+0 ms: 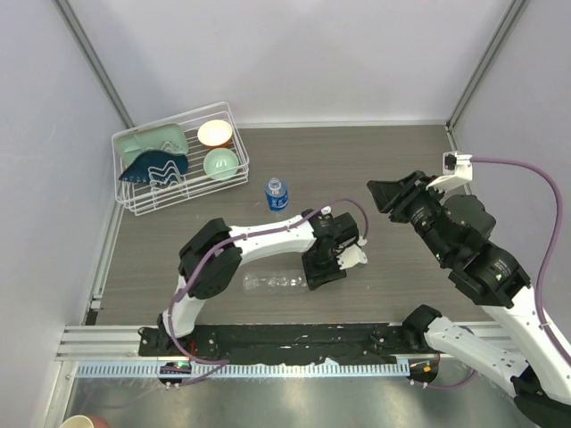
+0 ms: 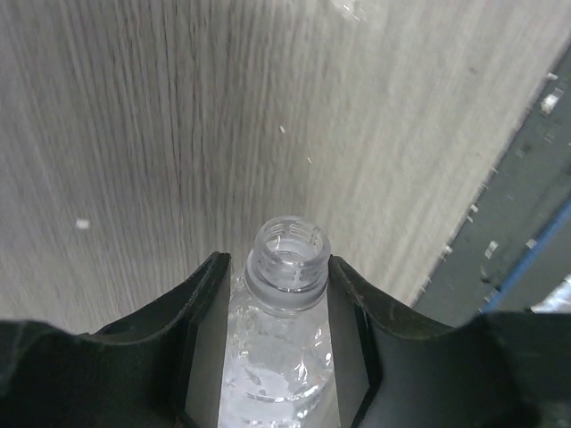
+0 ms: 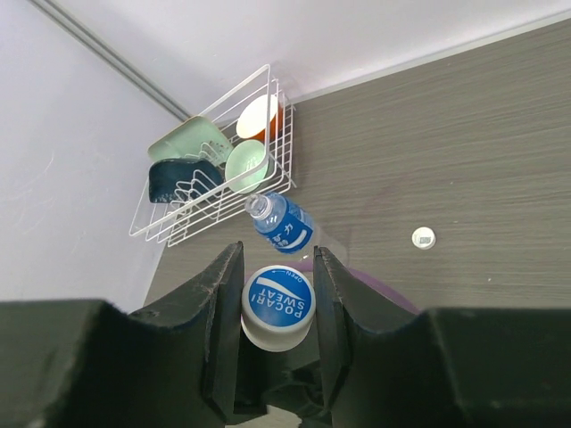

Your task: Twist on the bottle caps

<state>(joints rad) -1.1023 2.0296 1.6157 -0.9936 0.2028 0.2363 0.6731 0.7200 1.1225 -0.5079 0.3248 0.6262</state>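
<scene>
Gripping the plain bottle (image 2: 278, 357) at its shoulder, my left pincer (image 2: 277, 261) is closed snugly on it just below the bare threaded mouth; the bottle lies on its side on the bench (image 2: 134, 134). My right pincer (image 3: 277, 252) is clamped on a cap (image 3: 278, 308) (white sides, blue print on top), raised above the bench. The step in hand, I judge, is bringing cap to neck. Next I must square the cap with the threads, seat it, then twist. The labelled bottle (image 3: 284, 225) stands by the rack (image 3: 214, 223), seemingly uncapped; the second cap (image 3: 423, 236) lies well apart.
</scene>
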